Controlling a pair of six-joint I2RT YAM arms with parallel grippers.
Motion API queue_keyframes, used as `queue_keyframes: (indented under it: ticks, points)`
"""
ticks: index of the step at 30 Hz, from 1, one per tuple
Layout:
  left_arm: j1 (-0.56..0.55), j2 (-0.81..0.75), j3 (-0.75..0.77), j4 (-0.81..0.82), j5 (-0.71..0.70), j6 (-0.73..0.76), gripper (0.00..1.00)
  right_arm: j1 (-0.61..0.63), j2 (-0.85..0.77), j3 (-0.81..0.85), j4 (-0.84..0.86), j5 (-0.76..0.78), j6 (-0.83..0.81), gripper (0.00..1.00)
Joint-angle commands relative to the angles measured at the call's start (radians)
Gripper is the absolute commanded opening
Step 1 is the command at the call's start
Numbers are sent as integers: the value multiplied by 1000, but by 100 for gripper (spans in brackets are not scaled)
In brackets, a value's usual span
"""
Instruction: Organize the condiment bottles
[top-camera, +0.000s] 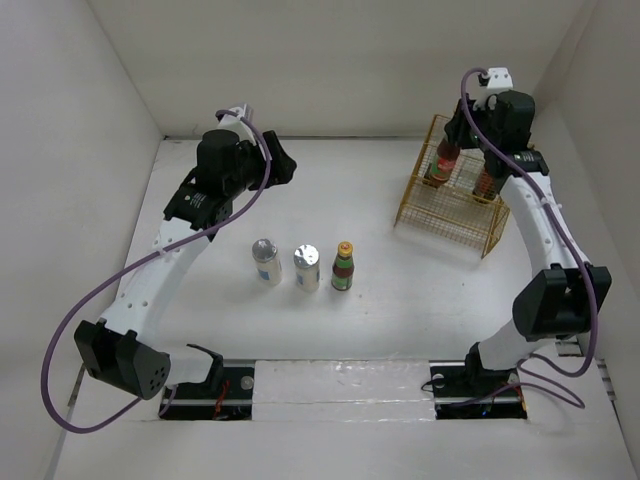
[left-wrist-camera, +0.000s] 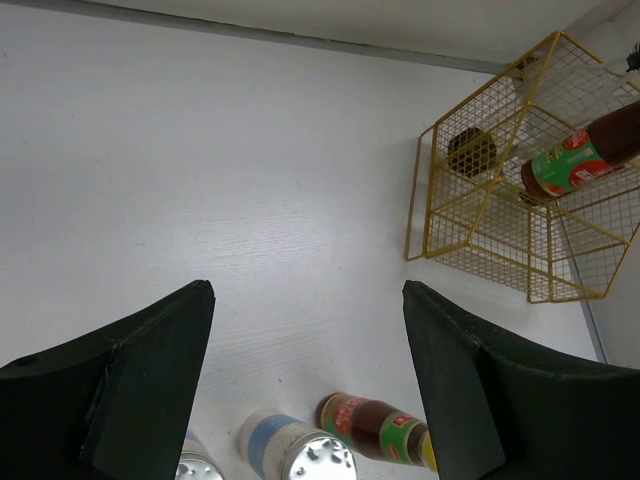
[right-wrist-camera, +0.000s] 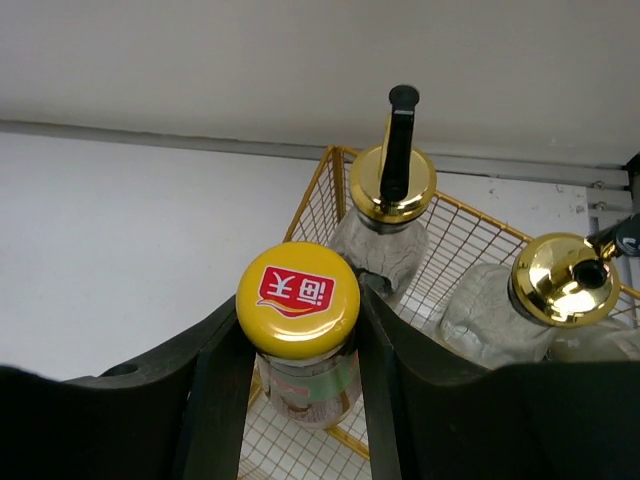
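Observation:
My right gripper (right-wrist-camera: 298, 312) is shut on a yellow-capped sauce bottle (right-wrist-camera: 298, 300) and holds it upright inside the yellow wire basket (right-wrist-camera: 470, 225); I cannot tell if its base touches the floor. Two clear glass bottles with gold pourers (right-wrist-camera: 392, 190) (right-wrist-camera: 560, 280) stand behind it. The left wrist view shows the held bottle (left-wrist-camera: 580, 160) and the black-knobbed jar (left-wrist-camera: 472, 150) in the basket. Two silver-topped shakers (top-camera: 266, 262) (top-camera: 307, 268) and a second sauce bottle (top-camera: 343, 266) stand in a row mid-table. My left gripper (left-wrist-camera: 308, 300) is open and empty, raised behind that row.
The basket (top-camera: 440, 215) sits at the back right, close to the right wall. The right arm (top-camera: 535, 230) curves along the basket's right side. White walls close in the table on three sides.

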Motion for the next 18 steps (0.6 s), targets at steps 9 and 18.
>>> queue_keyframes:
  ticks: [9, 18]
  points:
    - [-4, -25, 19, -4, -22, 23, 75, 23, 19, 64, 177, 83, -7, 12]
    - [-4, -16, 29, -22, -22, 32, 77, 81, -4, -190, 235, 138, -19, 17]
